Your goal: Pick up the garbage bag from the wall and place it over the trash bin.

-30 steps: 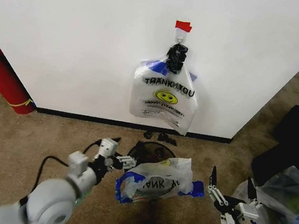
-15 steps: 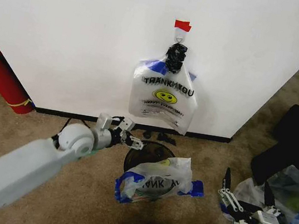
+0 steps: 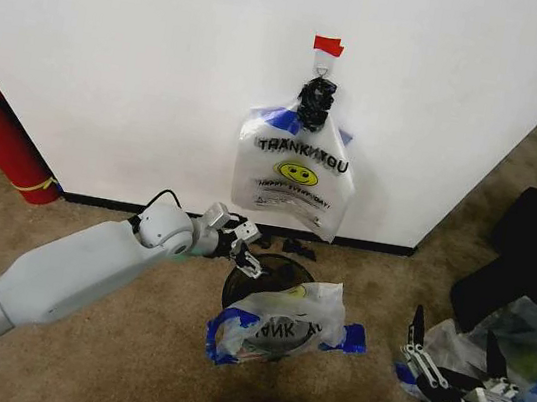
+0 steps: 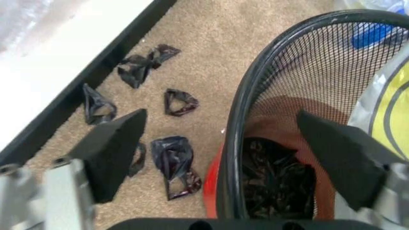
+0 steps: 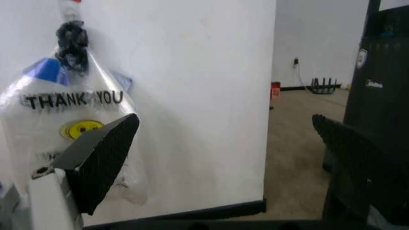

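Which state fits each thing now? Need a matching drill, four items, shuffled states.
Things:
1. garbage bag
2. trash bin
3. left gripper
4. right gripper

States:
A. open, high above the clear bags on the floor
B. hanging on the wall hook
C. open, above the bin's rim
D. on carpet, another bag draped on it

Pairs: 1-B, 2-D, 3-C, 4-A

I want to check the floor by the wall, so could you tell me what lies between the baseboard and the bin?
Bare carpet strewn with small black plastic scraps lies between the baseboard and the bin; the left wrist view shows it best.
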Controlling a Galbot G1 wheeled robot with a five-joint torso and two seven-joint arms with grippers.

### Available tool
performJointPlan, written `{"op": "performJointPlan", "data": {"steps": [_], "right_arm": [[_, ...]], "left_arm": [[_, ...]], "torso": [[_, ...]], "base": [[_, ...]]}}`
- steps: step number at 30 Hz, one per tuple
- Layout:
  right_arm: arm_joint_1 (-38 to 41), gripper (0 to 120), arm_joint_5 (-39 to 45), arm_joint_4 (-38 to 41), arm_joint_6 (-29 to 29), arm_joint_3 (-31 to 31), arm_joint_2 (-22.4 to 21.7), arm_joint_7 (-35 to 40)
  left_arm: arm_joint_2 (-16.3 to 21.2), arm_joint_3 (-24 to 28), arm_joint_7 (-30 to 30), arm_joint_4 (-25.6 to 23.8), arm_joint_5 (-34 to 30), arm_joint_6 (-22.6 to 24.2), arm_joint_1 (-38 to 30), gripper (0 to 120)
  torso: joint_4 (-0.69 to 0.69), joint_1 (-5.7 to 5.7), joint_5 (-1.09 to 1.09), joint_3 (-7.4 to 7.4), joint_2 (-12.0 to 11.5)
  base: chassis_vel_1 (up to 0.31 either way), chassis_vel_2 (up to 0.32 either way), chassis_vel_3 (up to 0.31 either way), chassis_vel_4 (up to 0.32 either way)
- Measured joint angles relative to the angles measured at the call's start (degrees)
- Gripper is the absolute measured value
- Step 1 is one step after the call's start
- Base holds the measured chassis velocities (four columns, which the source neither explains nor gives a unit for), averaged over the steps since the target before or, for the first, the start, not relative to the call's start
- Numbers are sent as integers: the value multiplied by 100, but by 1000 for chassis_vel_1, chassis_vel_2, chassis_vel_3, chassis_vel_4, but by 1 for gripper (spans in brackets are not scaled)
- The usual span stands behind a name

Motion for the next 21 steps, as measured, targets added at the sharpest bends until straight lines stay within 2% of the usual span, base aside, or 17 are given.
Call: {"op": "performJointPlan", "data": {"steps": [3,4,6,9,10,13,16,21], "right_arm": [[-55,100,0,10,27,16,4,7],[-69,100,2,22,31,26,5,9],[-78,100,4,31,31,34,5,11],[-141,100,35,135,34,74,6,17],[-186,100,48,168,59,86,5,13],[-230,100,52,181,97,95,9,1],[-336,100,49,182,179,113,34,5],[-394,100,-24,54,269,77,69,55]], "left_arm": [[-75,260,515,215,190,152,-297,78],[-114,379,689,305,263,179,-418,69],[-143,455,783,361,307,194,-499,66],[-322,949,1183,793,652,186,-992,53],[-392,1169,1346,1060,944,63,-1199,48],[-461,1314,1420,1270,1114,-7,-1332,41],[-590,1485,1464,1570,1225,-70,-1495,27],[-646,1663,1396,1717,937,-46,-1615,12]], "torso": [[0,0,0,0,0],[-1,0,2,0,0],[-3,0,1,0,0],[-2,0,-2,0,0],[-2,0,3,0,0],[-2,0,1,0,0],[-1,0,1,-1,0],[-2,-1,2,-1,0]], "base": [[0,0,0,0],[0,0,0,0],[0,0,0,0],[0,0,0,0],[0,0,0,0],[0,0,0,0],[0,0,0,0],[0,0,0,0]]}}
